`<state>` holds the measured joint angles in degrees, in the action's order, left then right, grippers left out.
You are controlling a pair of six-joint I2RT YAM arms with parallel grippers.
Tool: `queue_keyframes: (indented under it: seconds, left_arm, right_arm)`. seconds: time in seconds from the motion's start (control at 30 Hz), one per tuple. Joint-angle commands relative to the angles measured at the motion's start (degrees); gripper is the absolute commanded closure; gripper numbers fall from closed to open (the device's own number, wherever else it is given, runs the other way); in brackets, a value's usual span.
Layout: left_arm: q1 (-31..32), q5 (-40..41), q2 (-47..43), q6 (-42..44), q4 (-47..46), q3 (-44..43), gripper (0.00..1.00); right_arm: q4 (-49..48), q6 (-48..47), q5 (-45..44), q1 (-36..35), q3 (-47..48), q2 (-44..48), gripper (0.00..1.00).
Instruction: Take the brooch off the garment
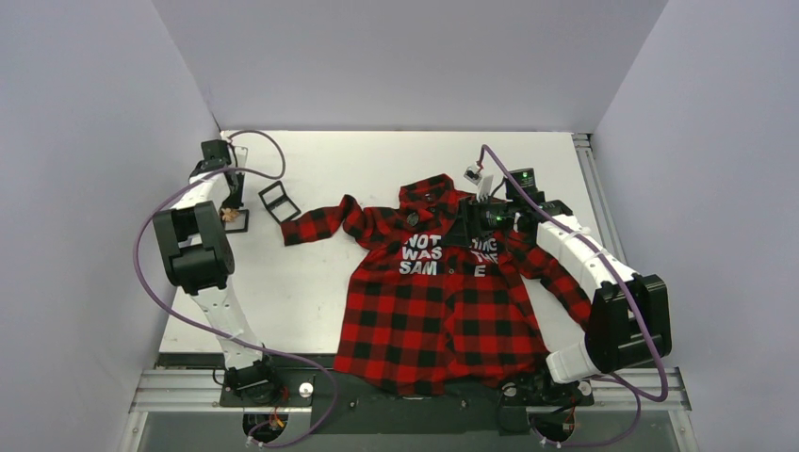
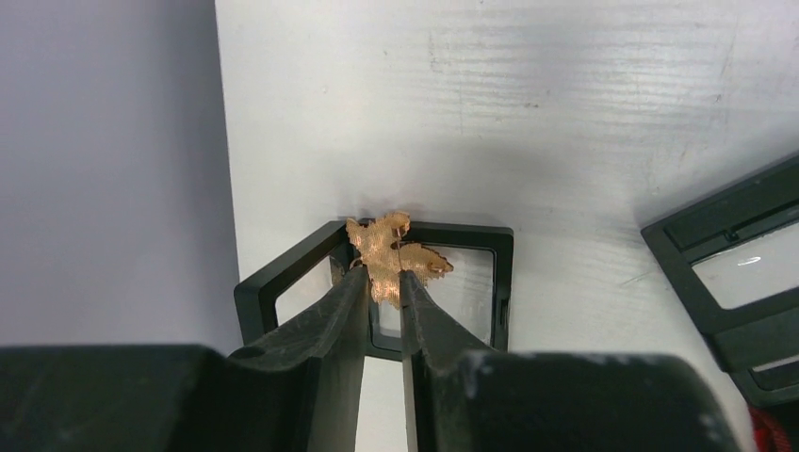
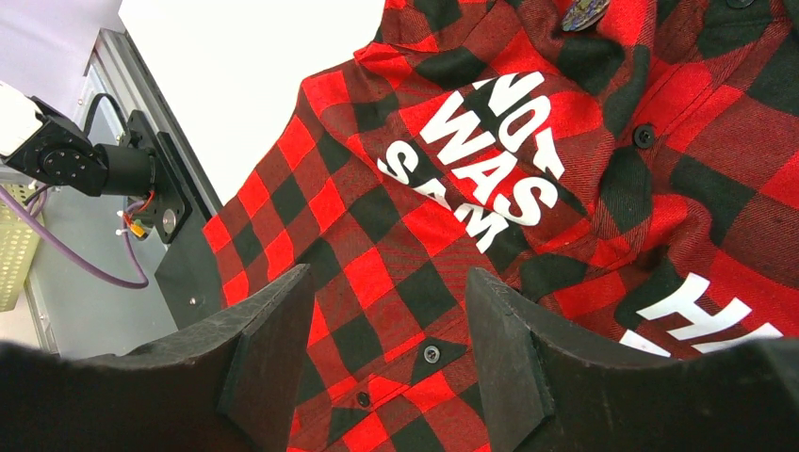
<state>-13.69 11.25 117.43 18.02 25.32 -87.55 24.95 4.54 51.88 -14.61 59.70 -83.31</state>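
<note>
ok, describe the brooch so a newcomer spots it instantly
Go to the white table's left edge, where the left gripper hangs over a black square frame. The brooch is pinched in its fingertips: the only orange-gold, jagged-edged piece; its neighbours are black.

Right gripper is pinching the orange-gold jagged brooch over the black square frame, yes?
No: it is the left gripper that pinches the orange-gold jagged brooch over the black square frame, as the left wrist view shows. The right gripper is open above the red-and-black plaid shirt.
</note>
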Motion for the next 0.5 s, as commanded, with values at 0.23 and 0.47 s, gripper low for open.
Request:
queue_keyframes:
  seconds: [0.23,0.47]
  left_arm:
    - [-1.05,-2.6,2.94,-1.67,0.51,-2.31,0.86]
    - [-2.61,-3.8,4.58,-3.17,1.6,-2.84,0.92]
  right_arm:
    - [-1.02,-0.95,1.19,0.02,2.4,-0.56,0.44]
    - [-0.91,-0.86,1.05,0.02,2.52,-0.74,0.45]
